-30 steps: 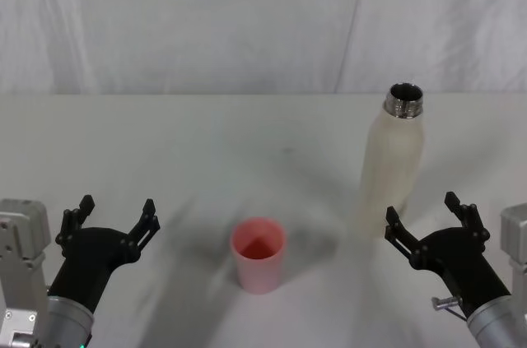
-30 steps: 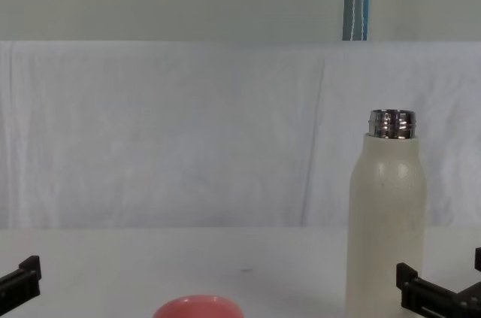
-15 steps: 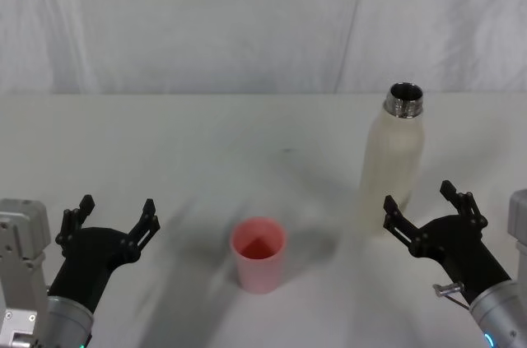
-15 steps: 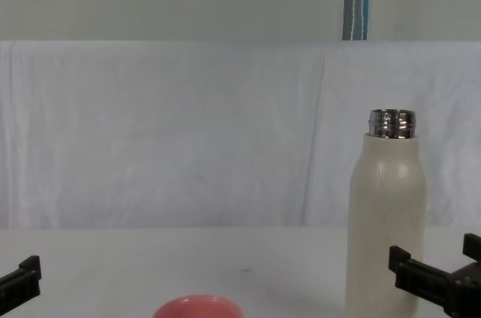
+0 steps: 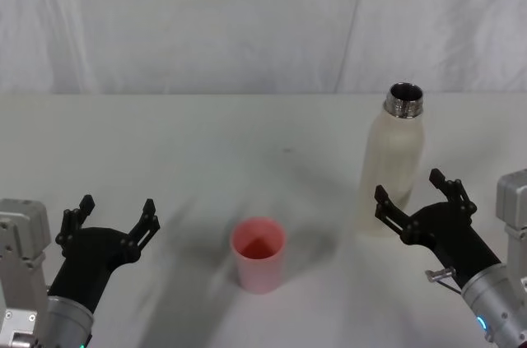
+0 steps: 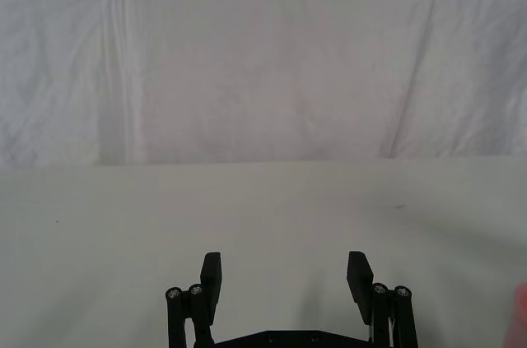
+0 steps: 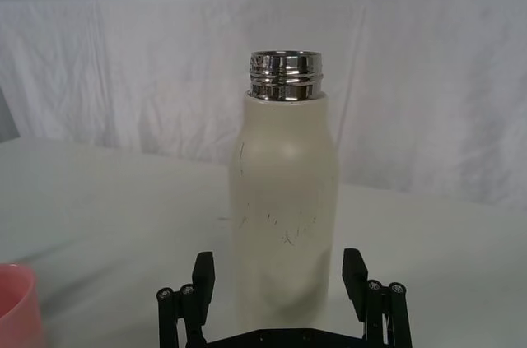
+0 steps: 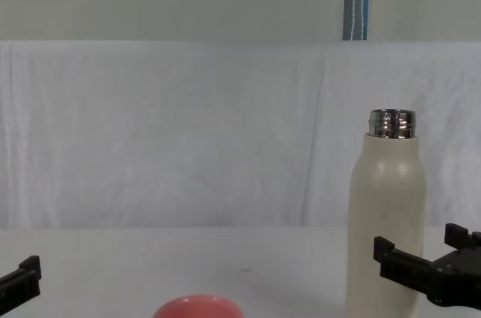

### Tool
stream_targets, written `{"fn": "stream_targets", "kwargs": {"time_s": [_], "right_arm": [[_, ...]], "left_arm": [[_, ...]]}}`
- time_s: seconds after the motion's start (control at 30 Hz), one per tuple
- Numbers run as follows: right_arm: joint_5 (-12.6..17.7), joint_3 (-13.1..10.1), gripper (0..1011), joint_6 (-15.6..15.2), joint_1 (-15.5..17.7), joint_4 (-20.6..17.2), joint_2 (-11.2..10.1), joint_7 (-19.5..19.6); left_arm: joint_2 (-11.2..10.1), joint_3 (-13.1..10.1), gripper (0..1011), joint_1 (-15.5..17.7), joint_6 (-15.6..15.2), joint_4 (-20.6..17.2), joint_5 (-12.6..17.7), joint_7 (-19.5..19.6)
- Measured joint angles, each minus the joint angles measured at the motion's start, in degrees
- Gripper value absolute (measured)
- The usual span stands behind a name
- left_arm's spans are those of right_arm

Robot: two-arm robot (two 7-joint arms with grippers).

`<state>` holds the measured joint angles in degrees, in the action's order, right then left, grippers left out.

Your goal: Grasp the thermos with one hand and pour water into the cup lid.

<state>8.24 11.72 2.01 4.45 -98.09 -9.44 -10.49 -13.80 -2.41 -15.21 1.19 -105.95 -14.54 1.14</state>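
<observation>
Standing upright on the white bench [image 5: 206, 134], the tall cream-white matte thermos [image 5: 392, 163] looks rigid, probably heavy; grip mid-body. Right gripper [image 5: 415, 199] spread wide beside it, left gripper [image 5: 114, 219] wide, idle. Salmon-pink cup lid [image 5: 258, 254] sits well apart.

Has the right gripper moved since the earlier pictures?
Yes. The right gripper, open, has moved forward and toward the robot's left, closing on the standing thermos.

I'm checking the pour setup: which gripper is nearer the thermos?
The right. The right gripper is open just in front of the thermos, lined up with its lower body. The left gripper is open far across the table, beyond the cup lid.
</observation>
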Motion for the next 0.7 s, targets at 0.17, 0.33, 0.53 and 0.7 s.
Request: {"fn": "stream_targets", "kwargs": {"time_s": [0.17, 0.33, 0.53, 0.7], "right_arm": [[-0.1, 0.3, 1001, -0.4, -1.3, 1.1, 0.1, -0.4], [-0.2, 0.6, 1001, -0.6, -2.3, 2.3, 0.2, -0.5], [-0.2, 0.9, 1001, -0.6, -3.6, 3.9, 0.5, -0.7], [-0.1, 1.2, 1001, -0.5, -4.4, 5.3, 0.7, -0.8]], "left_arm": [[0.0, 0.0, 1001, 0.0, 0.0, 0.0, 0.0, 0.0], [0.0, 0.0, 1001, 0.0, 0.0, 0.0, 0.0, 0.0], [0.0, 0.0, 1001, 0.0, 0.0, 0.0, 0.0, 0.0], [0.0, 0.0, 1001, 0.0, 0.0, 0.0, 0.0, 0.0]]}}
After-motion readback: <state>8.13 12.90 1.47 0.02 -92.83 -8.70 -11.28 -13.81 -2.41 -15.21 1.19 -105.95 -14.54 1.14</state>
